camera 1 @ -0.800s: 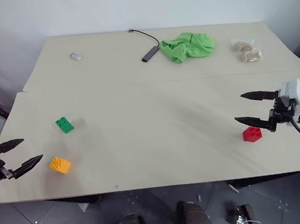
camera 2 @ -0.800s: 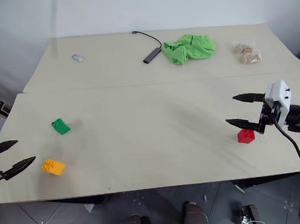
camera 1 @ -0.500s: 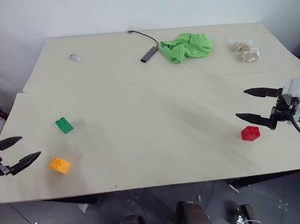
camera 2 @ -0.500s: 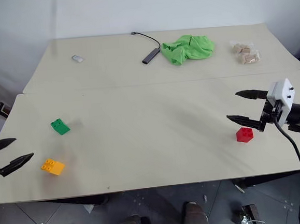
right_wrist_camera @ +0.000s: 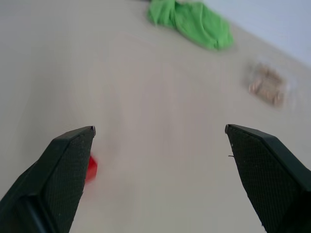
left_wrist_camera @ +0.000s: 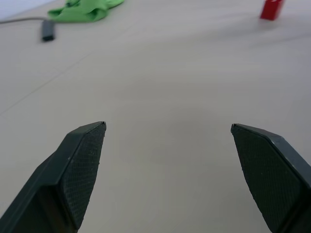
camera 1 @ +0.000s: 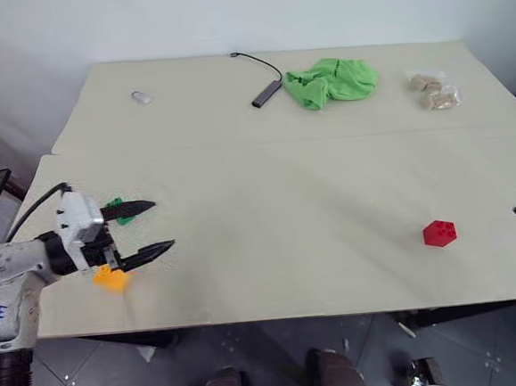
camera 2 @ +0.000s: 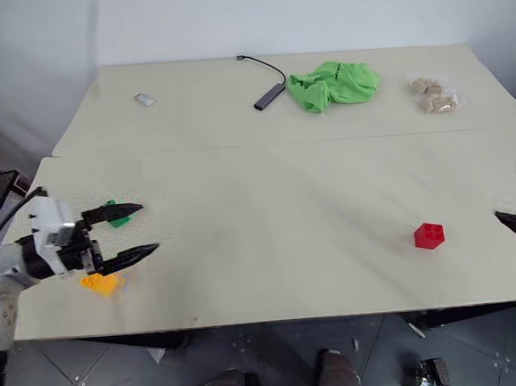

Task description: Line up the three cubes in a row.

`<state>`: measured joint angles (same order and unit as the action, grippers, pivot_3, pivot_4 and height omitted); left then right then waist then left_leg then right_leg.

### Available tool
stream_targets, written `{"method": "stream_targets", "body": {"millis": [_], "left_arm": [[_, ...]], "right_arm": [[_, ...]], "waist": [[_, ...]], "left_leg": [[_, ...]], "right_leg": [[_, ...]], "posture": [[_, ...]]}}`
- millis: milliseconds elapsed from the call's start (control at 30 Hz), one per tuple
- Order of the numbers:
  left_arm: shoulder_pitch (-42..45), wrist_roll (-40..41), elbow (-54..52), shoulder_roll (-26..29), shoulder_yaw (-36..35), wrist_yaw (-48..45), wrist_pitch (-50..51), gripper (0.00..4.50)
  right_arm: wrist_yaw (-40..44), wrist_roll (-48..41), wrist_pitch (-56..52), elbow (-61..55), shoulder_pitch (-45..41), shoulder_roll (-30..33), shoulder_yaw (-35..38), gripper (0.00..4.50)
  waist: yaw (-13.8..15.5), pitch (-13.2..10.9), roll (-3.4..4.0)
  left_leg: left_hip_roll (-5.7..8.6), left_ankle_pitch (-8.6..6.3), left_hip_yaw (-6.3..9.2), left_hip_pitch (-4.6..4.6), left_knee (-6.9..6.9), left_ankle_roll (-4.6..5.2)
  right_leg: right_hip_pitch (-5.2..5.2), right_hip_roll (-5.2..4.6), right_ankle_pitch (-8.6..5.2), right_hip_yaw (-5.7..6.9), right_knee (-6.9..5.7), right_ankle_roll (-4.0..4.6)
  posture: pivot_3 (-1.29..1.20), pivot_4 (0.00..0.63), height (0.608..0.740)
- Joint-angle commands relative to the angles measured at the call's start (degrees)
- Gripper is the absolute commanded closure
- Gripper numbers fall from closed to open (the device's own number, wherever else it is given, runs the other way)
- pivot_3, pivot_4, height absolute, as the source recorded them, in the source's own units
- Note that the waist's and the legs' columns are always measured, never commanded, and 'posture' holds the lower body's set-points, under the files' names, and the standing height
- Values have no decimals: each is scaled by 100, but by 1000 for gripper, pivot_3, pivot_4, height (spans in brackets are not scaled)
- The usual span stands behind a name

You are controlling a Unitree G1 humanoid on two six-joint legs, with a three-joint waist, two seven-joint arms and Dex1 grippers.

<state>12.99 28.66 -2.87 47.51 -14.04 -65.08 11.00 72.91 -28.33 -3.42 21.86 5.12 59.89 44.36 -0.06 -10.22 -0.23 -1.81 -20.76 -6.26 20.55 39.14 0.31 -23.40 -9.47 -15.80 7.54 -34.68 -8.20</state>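
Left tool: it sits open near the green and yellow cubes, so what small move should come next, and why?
Probably carry the left tool, open and empty, on to the right, past the yellow-orange cube partly hidden under it, and keep it open. The green cube lies just beyond, while the red cube sits alone far across the table, so no row exists yet. The right tool is open too.

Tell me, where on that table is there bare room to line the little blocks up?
The widest bare stretch is the middle of the table, between the left pincer and the red cube, nearer than the green cloth. It is crowded at the left edge, where the open pincer hangs by the green cube and the yellow-orange cube.
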Motion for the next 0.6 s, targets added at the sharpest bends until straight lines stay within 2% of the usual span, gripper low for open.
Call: {"method": "stream_targets", "body": {"millis": [33, 133, 333, 400, 500, 600], "left_arm": [[82, -174, -267, -51, 443, -186, -99, 148], [16, 7, -452, -43, 530, -250, 167, 148], [-283, 173, -992, -153, 445, -19, 461, 148], [-382, 157, -1124, -209, 465, 91, 512, 148], [-402, 102, -1198, -265, 522, 189, 529, 148], [-291, 79, -1219, -304, 628, 229, 558, 148]], "right_arm": [[-78, 17, -141, -115, 637, -17, 661, 0], [-293, 152, -259, -281, 1057, -119, 647, 0], [-538, 3, -1549, -1487, 1085, 122, 117, 0], [-389, 17, -1960, -1883, 896, 395, -463, 0], [-213, 352, -1823, -1894, 366, 710, -1402, 0], [-87, 837, -1411, -1187, -836, 751, -2493, 0]], "waist": [[-1, 2, 3], [-36, 0, -1], [-112, 4, 7], [-120, 4, 6], [-137, 3, 6], [-128, 2, 5]], "left_leg": [[2, -1, -7, 0, 0, 2], [0, -1, -12, -9, 2, 3], [-3, -2, -30, -26, 2, 5], [-4, -3, -25, -29, 2, 6], [-4, -4, -18, -32, 3, 9], [-2, -5, -28, -30, 6, 10]], "right_leg": [[0, 0, 0, -7, 6, 0], [5, 1, 0, -13, 6, 1], [5, 2, 0, -45, 0, 2], [4, 2, 0, -52, -5, 3], [3, 2, 1, -58, -4, 3], [4, 2, 1, -55, -1, 3]], "posture": [[0, 150, 740], [0, 150, 740], [0, 150, 740], [0, 150, 740], [0, 150, 740], [0, 150, 740]]}}
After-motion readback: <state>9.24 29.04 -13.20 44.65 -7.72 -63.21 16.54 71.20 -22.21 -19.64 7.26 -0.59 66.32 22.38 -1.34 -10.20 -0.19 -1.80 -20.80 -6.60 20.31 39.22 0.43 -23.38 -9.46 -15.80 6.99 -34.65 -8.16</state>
